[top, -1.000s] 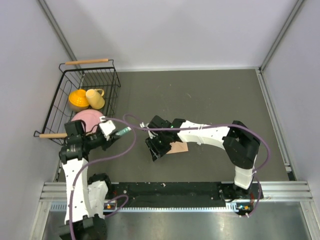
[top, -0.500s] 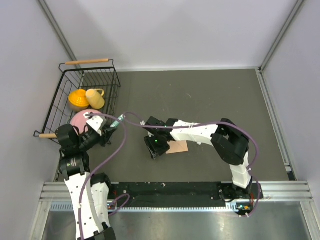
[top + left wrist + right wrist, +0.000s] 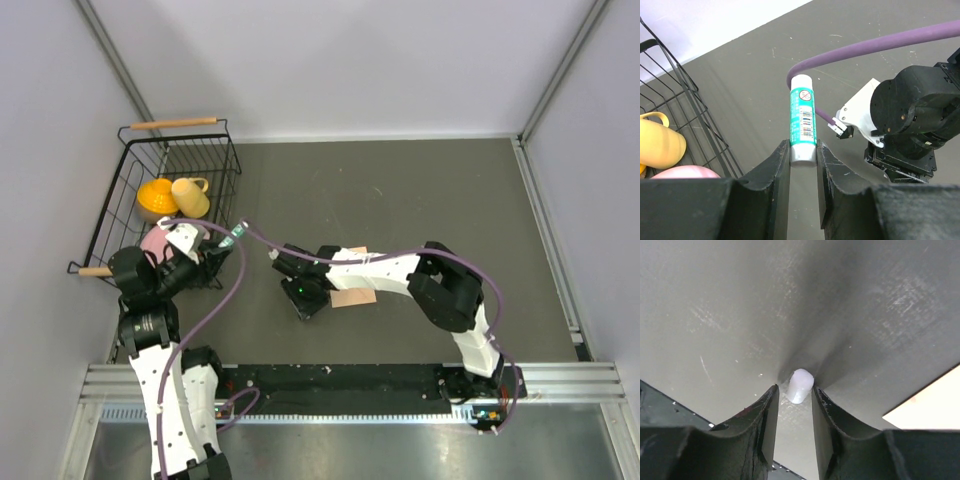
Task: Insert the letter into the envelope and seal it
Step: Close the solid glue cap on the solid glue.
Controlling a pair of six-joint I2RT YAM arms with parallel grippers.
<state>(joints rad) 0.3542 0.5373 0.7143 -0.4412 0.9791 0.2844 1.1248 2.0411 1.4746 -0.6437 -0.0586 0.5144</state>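
Observation:
The peach envelope (image 3: 352, 297) lies flat on the table, partly under my right arm; one corner shows in the right wrist view (image 3: 935, 401). No separate letter shows. My left gripper (image 3: 804, 150) is shut on a white-and-green glue stick (image 3: 803, 117) and holds it above the table beside the basket, uncapped end pointing away. It also shows in the top view (image 3: 236, 237). My right gripper (image 3: 795, 389) is low over the table just left of the envelope, its fingers close round a small white cap (image 3: 800, 385).
A black wire basket (image 3: 170, 150) stands at the far left with an orange bowl (image 3: 157, 198), a yellow cup (image 3: 190, 196) and a pink bowl (image 3: 157, 240). A purple cable (image 3: 875, 47) arcs between the arms. Walls close in both sides.
My left arm has drawn back toward the basket with the glue stick. My right gripper has moved down to the table beside the envelope.

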